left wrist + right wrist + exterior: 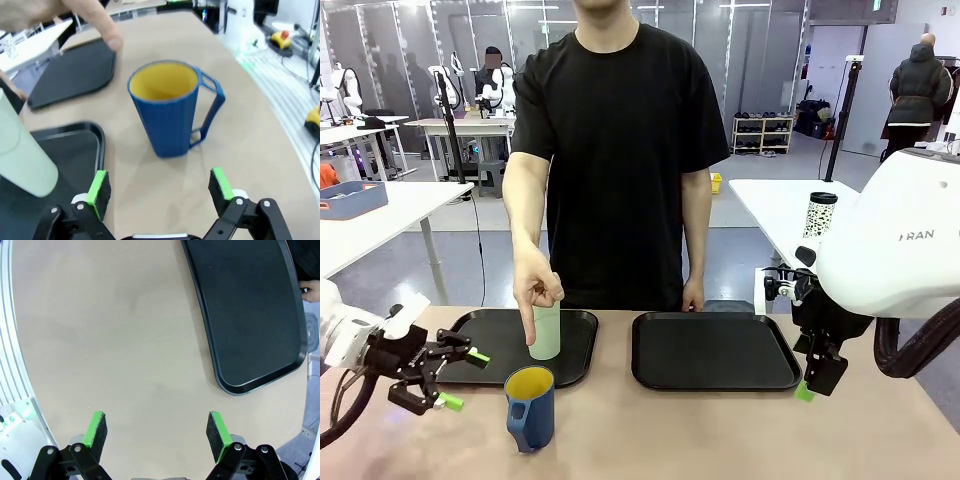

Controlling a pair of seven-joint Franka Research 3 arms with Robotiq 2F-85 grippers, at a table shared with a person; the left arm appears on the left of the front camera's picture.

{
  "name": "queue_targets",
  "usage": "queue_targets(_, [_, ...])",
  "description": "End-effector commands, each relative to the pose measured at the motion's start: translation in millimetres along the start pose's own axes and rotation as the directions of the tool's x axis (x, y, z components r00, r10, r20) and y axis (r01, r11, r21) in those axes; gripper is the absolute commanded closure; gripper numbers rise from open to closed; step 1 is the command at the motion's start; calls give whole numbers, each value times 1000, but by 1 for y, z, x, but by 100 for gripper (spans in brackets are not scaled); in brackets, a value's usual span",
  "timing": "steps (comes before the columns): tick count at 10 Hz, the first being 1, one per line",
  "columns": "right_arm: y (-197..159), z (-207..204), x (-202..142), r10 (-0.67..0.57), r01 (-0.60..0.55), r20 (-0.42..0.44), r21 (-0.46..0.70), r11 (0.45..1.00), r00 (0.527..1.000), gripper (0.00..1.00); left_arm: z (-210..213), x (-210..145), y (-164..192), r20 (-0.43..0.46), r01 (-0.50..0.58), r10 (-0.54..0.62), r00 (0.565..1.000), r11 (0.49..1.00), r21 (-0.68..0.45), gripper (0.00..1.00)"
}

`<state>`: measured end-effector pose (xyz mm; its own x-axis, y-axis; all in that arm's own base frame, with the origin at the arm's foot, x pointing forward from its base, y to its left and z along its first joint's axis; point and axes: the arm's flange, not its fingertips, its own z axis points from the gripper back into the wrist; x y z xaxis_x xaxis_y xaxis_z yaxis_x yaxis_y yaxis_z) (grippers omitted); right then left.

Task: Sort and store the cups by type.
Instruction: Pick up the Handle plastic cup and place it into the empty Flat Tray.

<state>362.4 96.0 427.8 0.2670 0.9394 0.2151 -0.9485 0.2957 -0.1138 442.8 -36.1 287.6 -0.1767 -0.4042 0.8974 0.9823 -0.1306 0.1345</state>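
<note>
While left end effector (158, 176) gapes, mug (167, 117) just ahead

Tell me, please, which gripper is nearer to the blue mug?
Left. The left gripper hangs open just beside the blue mug, aimed at it; the right gripper is open, far off past the near right corner of the right-hand black tray.

worktop (650, 440): carries two trays side by side along its far edge.
left tray (485, 335): far-left part.
right tray (710, 350): far-right part, apart from the left tray.
tumbler (546, 340): upright on left tray, in its right half.
mug (530, 408): upright on bare worktop, just before left tray's near edge, in front of tumbler.
person's hand (535, 288): over tumbler, index finger pointing down beside it.
left gripper (464, 379): near left edge, left of mug, jaws towards it, apart.
right gripper (810, 385): above worktop, off right tray's near-right corner.
</note>
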Motion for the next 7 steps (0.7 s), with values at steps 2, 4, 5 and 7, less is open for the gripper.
queue_targets(2, [5,-5,-1,-20,19,-9,-17,1000,1000,0,-12,-21,7,161,-34,38,986,999,-27,0])
queue_targets(4, [5,-5,-1,-20,19,-9,-17,1000,1000,0,-19,-25,8,190,-86,99,977,994,-74,0])
queue_targets(5, [5,-5,-1,-20,19,-9,-17,1000,1000,0,-17,-23,10,147,-105,116,982,991,-83,0])
queue_targets(7, [5,-5,-1,-20,19,-9,-17,1000,1000,0,-19,-23,-1,161,-78,89,983,994,-74,0])
